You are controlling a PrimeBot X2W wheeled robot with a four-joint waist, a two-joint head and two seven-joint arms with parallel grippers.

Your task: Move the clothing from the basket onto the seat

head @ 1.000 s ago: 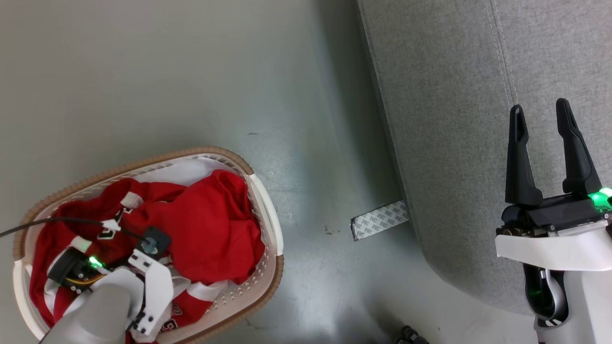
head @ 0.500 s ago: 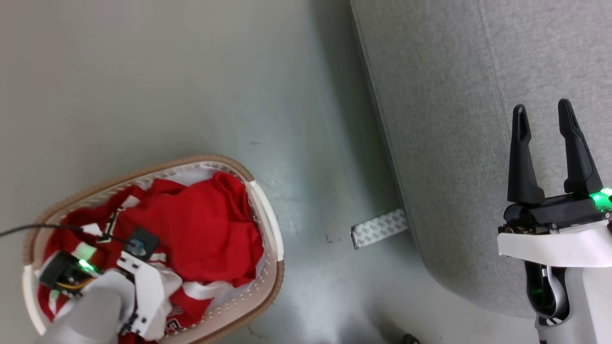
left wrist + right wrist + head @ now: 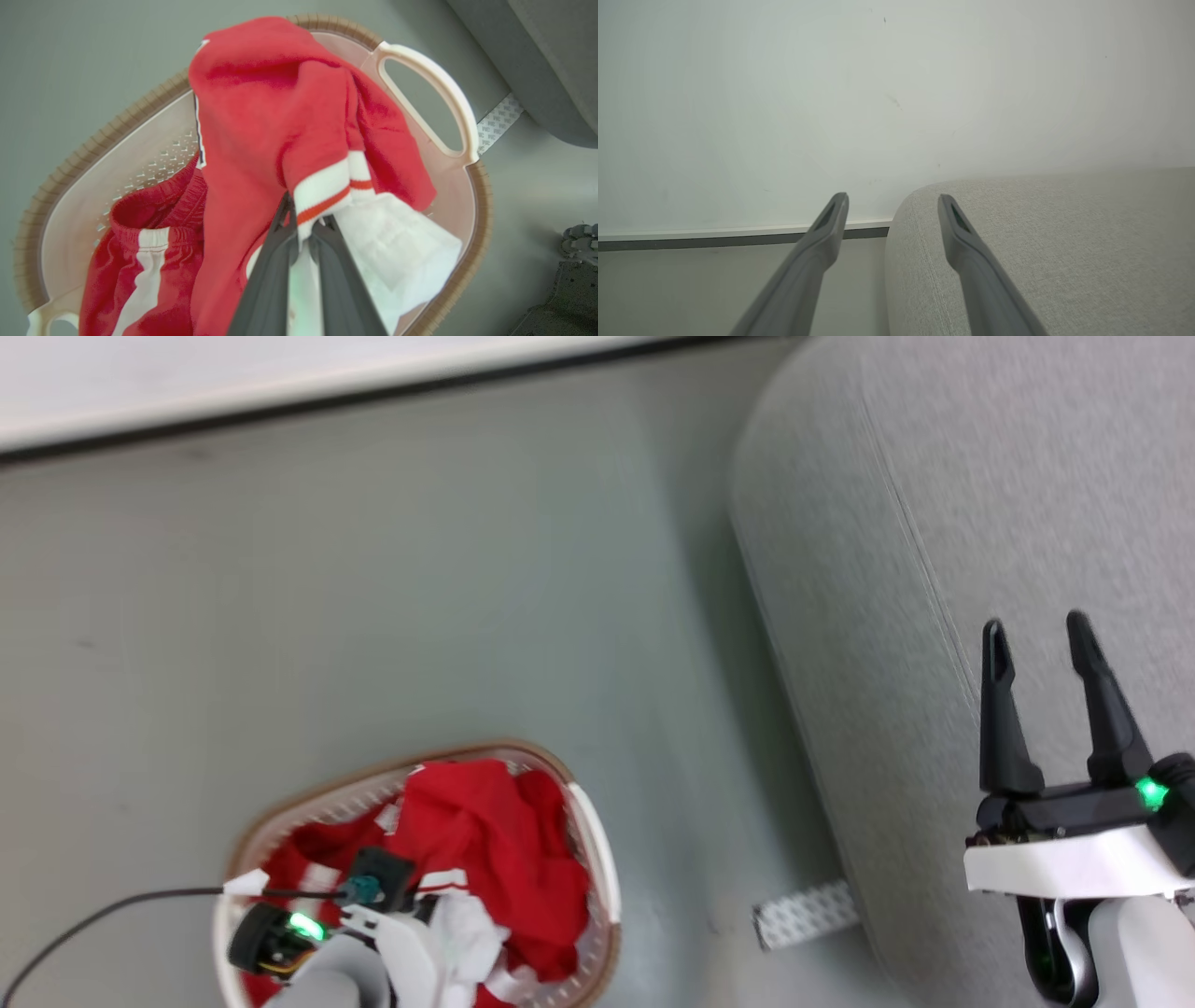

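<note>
Operator: Head camera has tilted up since a second ago; wall skirting (image 3: 280, 385) now shows. Left side?

Technician: Left gripper (image 3: 301, 224), spread a second ago, now pinches the striped cuff of the clothing (image 3: 261, 107). Clothing sits in the basket (image 3: 597, 859) on the floor (image 3: 373, 579).

Operator: Obstructions?

Technician: Black cable (image 3: 112, 907) crosses the basket rim. Tape strip (image 3: 805, 915) lies just beside the seat (image 3: 934, 523). Right gripper (image 3: 1034, 627) hangs over the seat, fingers spread, empty.

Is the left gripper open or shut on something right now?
Shut on the clothing. In the left wrist view the left gripper pinches its red-and-white striped cuff between both fingers, over the basket.
</note>
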